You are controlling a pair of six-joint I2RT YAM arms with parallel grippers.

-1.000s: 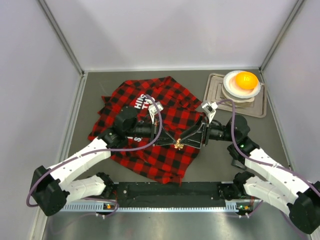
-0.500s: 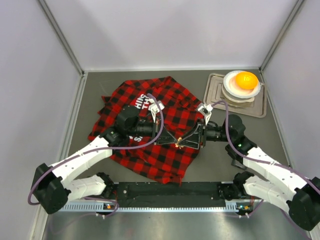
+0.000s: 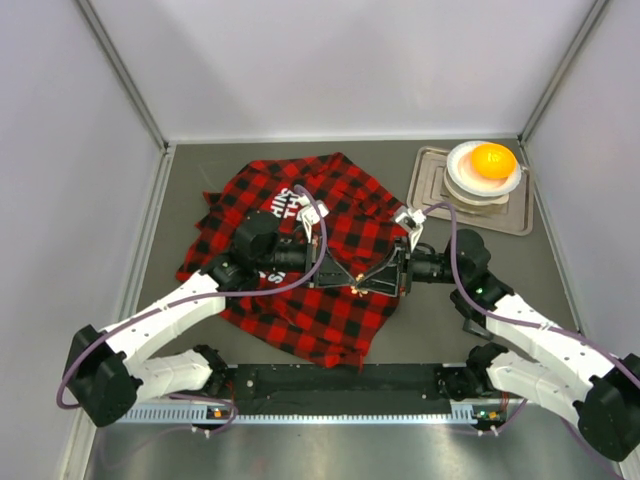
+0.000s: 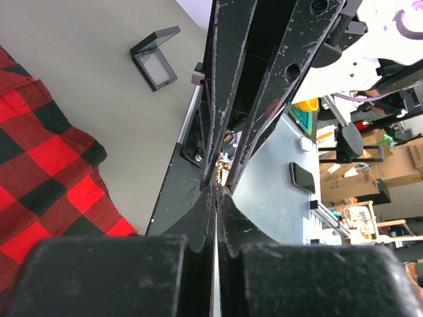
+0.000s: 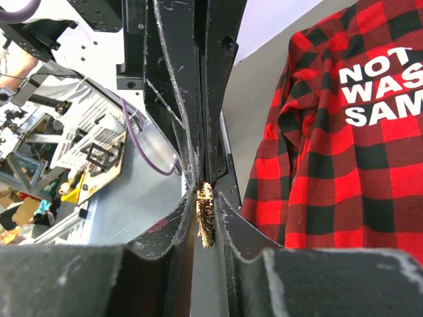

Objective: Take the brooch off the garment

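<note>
The right gripper (image 5: 203,198) is nearly closed, its two fingers pinched on the brooch (image 5: 205,214). The small pale-gold piece fills the narrow gap just behind the fingertips and touches both. The left gripper (image 4: 215,195) has its fingers pressed flat together. Their tips meet the right gripper's tips head-on, with the brooch (image 4: 222,166) just beyond. Whether the left tips also nip an edge of it cannot be told.

From above, the two grippers lie roughly level and point straight at each other at the middle of the frame. The left gripper (image 3: 343,284) comes in from the left and the right gripper (image 3: 368,286) from the right. The brooch (image 3: 356,290) is a tiny bright speck where they meet, over the lower right part of the shirt (image 3: 290,310).

The left arm rises from the lower left corner, and its forearm runs rightward across the plaid. The right arm rises from the lower right and bends at the elbow, so its forearm heads left.

The shirt lies crumpled on the grey table (image 3: 420,330). In the right wrist view its white lettering (image 5: 383,86) is at the upper right, behind the fingers. At the upper right of the overhead frame a tray (image 3: 430,190) carries a plate (image 3: 480,185) with an orange (image 3: 492,160) on it, well apart from both grippers.
</note>
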